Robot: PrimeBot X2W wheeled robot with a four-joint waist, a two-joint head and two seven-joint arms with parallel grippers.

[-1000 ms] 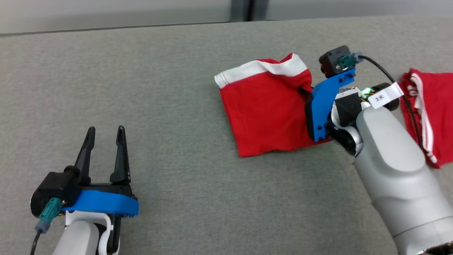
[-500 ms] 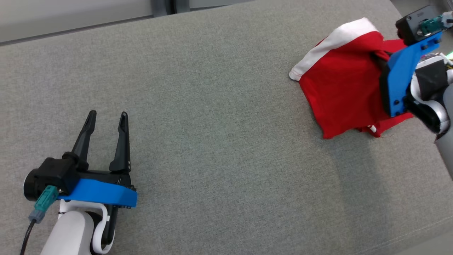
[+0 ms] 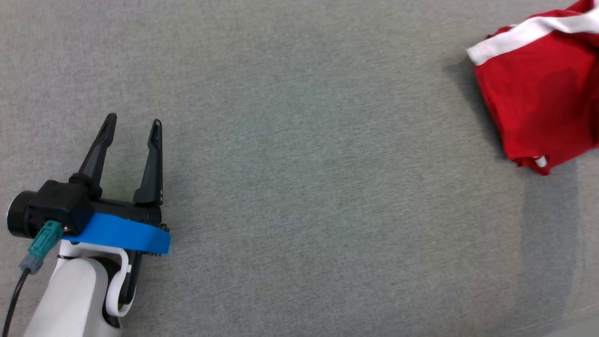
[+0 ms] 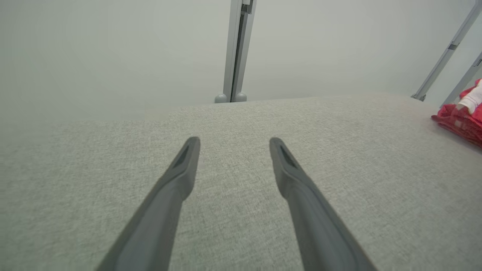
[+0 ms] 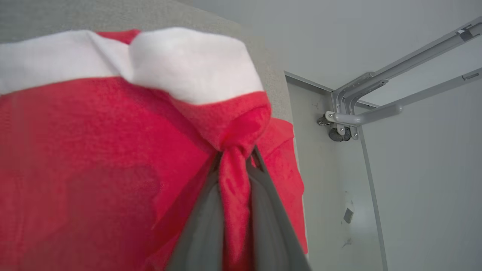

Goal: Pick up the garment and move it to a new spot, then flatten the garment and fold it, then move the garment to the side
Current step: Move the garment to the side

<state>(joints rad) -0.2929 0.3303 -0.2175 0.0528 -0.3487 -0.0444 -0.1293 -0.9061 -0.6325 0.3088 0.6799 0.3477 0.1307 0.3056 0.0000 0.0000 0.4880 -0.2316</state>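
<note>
Now | garment [image 3: 538, 103]: red with a white band [image 3: 524, 32], seen at the upper right edge of the head view, partly cut off by the frame | right gripper [image 5: 236, 160]: closed tight on a bunched red fold of the garment | left gripper [image 3: 134, 120]: seen at lower left, jaws spread wide, nothing held, set against the grey fabric surface [image 3: 299, 187]
</note>
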